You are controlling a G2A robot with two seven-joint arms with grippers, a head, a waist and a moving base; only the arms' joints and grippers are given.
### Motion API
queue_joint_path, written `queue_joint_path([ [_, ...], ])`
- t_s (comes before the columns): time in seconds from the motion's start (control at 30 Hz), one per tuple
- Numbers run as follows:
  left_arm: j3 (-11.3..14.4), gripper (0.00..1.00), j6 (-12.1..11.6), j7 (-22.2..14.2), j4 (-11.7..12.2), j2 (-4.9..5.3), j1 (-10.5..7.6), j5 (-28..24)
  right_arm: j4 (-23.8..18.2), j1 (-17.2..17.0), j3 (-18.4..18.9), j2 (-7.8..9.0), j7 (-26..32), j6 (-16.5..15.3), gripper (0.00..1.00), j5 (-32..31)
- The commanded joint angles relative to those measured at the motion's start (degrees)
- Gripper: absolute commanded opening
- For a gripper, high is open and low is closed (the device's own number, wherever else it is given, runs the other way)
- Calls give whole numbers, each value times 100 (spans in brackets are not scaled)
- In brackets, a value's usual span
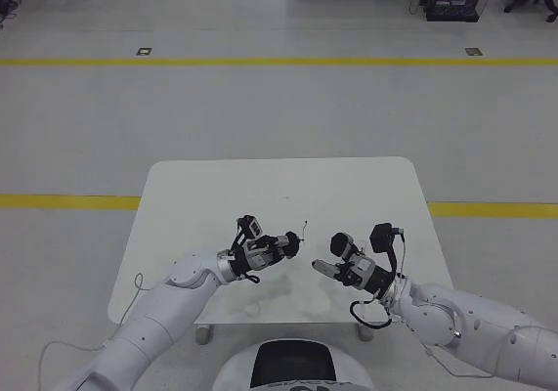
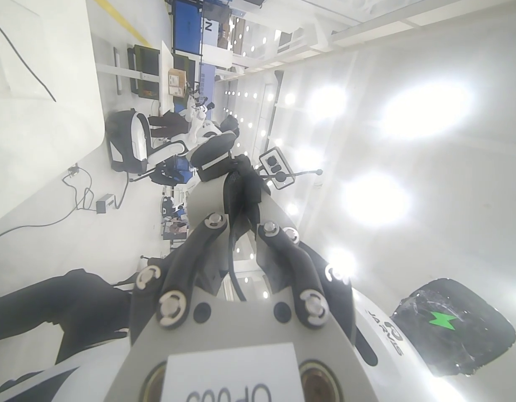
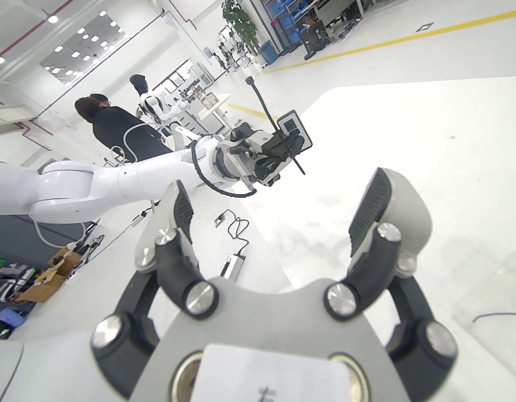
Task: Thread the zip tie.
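A black zip tie (image 3: 266, 106) stands upright in my left gripper (image 3: 285, 150), which is shut on its strand. Its head points up and its pointed tail sticks out below the fingers. From above, the zip tie (image 1: 303, 231) rises from the left gripper (image 1: 286, 244) over the front middle of the white table (image 1: 279, 186). In its own wrist view the left gripper (image 2: 241, 186) has its fingers pressed together. My right gripper (image 3: 278, 181) is open with nothing between its ribbed pads. The right gripper (image 1: 320, 264) hovers a short way from the left one, facing it.
A clear plastic tray (image 3: 504, 278) with another black zip tie (image 3: 492, 315) lies on the table near the right arm; the same tray (image 2: 15, 43) also appears from the left wrist. The far half of the table is bare. People and other robots stand across the room.
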Motion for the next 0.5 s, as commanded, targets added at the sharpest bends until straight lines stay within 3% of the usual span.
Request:
queue_joint_path([
  [0.0, -3, 0, -2, 2, 9, -1, 0, 0, -15, -16, 39, -7, 17, 0, 100, 15],
  [0.47, 2, 0, 3, -23, 29, -10, -3, -10, -496, -303, 556, 217, 887, 0, 100, 444],
])
